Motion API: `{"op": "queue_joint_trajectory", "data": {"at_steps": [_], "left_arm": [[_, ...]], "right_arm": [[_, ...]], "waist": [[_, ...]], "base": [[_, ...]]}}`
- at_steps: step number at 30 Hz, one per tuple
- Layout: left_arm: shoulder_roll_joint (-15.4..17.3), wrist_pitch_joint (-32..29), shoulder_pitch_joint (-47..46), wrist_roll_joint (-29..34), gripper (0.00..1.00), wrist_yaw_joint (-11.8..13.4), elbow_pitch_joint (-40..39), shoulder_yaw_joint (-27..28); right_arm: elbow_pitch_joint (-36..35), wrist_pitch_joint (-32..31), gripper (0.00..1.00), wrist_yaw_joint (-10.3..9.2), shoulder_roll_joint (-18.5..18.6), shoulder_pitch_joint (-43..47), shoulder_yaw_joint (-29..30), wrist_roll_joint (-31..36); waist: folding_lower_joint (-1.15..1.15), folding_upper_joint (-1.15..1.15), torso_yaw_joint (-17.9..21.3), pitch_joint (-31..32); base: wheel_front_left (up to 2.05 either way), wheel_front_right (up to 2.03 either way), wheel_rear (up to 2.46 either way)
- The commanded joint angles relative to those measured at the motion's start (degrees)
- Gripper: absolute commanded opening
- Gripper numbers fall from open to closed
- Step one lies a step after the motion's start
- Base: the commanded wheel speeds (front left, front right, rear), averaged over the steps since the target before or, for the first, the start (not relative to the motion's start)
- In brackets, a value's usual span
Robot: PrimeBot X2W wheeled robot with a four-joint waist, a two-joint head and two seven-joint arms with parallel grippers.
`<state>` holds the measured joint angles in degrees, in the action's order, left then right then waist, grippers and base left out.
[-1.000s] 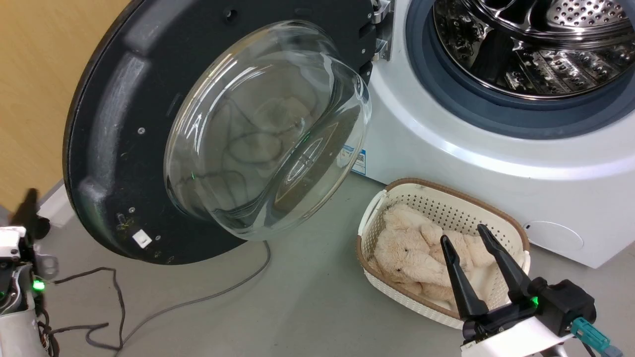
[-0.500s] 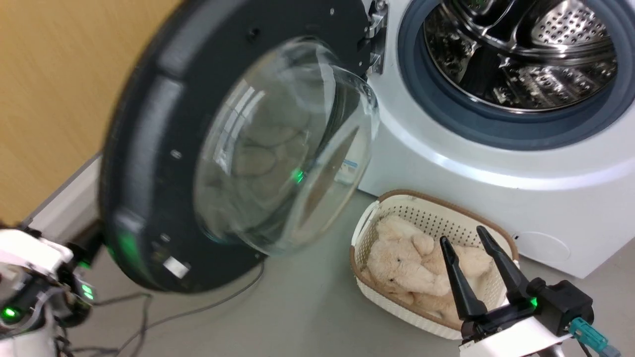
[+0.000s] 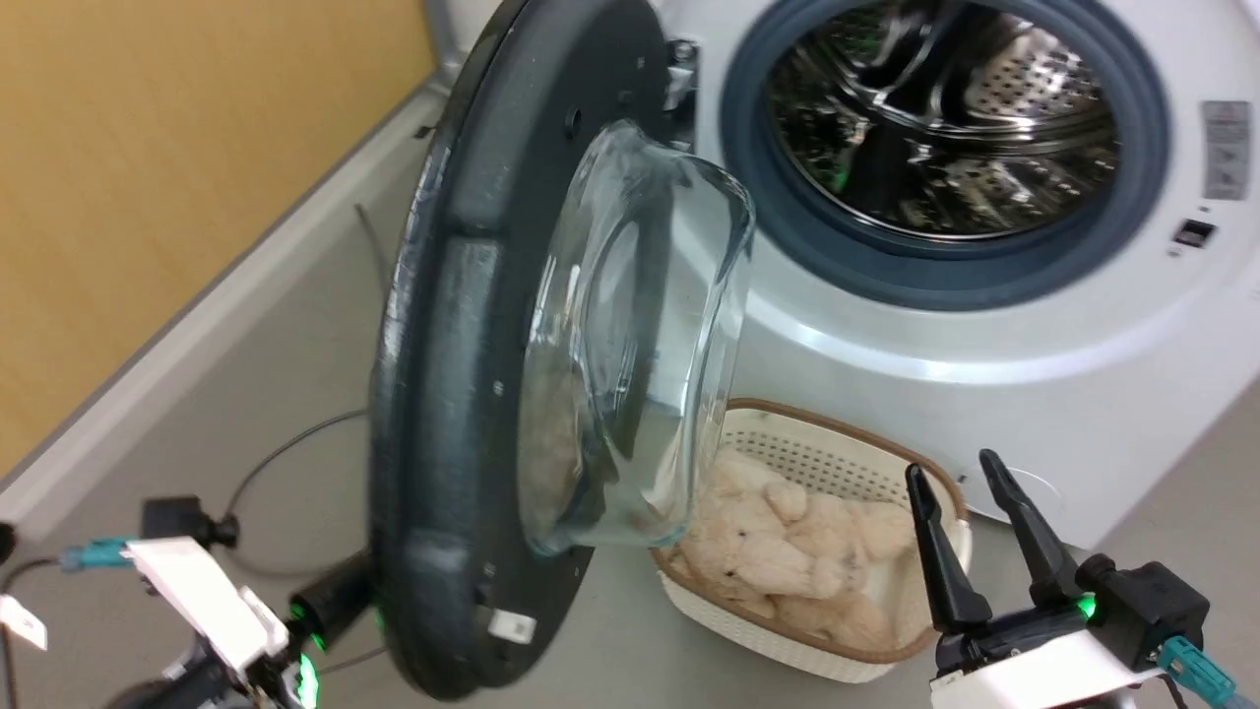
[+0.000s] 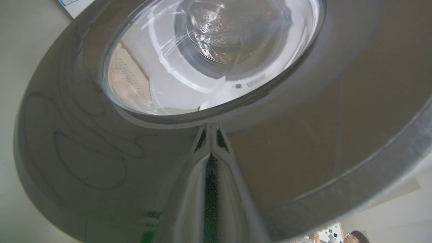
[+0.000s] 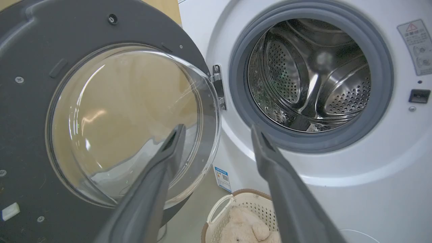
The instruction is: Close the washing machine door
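Note:
The washing machine door (image 3: 443,394) stands about half open, nearly edge-on in the head view, its glass bowl (image 3: 640,345) bulging toward the washing machine (image 3: 984,394). The steel drum (image 3: 945,128) is open behind its grey gasket (image 3: 886,286). In the left wrist view my left gripper (image 4: 210,125) is shut, its tips against the door's glossy outer face (image 4: 303,135), just under the window. My left arm (image 3: 197,611) reaches behind the door's lower edge. My right gripper (image 3: 952,466) hangs open and holds nothing, well short of the door (image 5: 27,111) and the machine (image 5: 371,189).
A cream basket (image 3: 866,655) holding a plush toy (image 3: 778,551) sits on the floor in front of the washer, beneath the door's swing. A grey cable (image 3: 285,443) lies on the floor by the yellow wall (image 3: 148,148). A person (image 4: 351,236) shows at a corner.
The head camera has shifted. The door has swung from wide open toward the machine, now about edge-on. My left gripper has gone behind it. The right gripper has hardly moved.

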<state>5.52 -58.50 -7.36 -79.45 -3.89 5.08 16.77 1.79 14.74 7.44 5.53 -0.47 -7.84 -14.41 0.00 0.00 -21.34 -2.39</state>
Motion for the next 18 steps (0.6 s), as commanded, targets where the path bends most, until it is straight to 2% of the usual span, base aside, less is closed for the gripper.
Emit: {"op": "queue_joint_trajectory", "data": {"at_steps": [1,6,10,18], "left_arm": [[-0.53,-0.47,1.20,-0.46,0.00,0.31,-0.94,-0.59],[-2.10,-0.14,4.82,-1.95,0.00,1.58,-5.06,-4.69],[-2.53,1.20,7.41,-2.88,0.00,1.06,-7.00,-10.70],[-2.63,12.67,7.53,-6.31,0.00,-1.08,-4.24,-21.26]], "right_arm": [[-0.19,0.26,1.00,0.05,-0.26,0.63,0.20,0.24],[-0.40,0.26,1.00,0.05,-0.44,1.09,1.26,0.47],[-0.63,0.26,1.00,0.05,-0.39,0.61,1.62,0.45],[-1.00,0.26,1.00,0.05,-0.44,-0.93,1.22,0.47]], "waist": [[0.00,0.00,1.48,0.20],[0.00,0.00,5.16,-0.10],[0.00,0.00,9.01,-0.96],[0.00,0.00,18.96,-3.77]], "base": [[0.00,0.00,0.00],[0.00,0.00,0.00],[0.00,0.00,0.00],[0.00,0.00,0.00]]}}
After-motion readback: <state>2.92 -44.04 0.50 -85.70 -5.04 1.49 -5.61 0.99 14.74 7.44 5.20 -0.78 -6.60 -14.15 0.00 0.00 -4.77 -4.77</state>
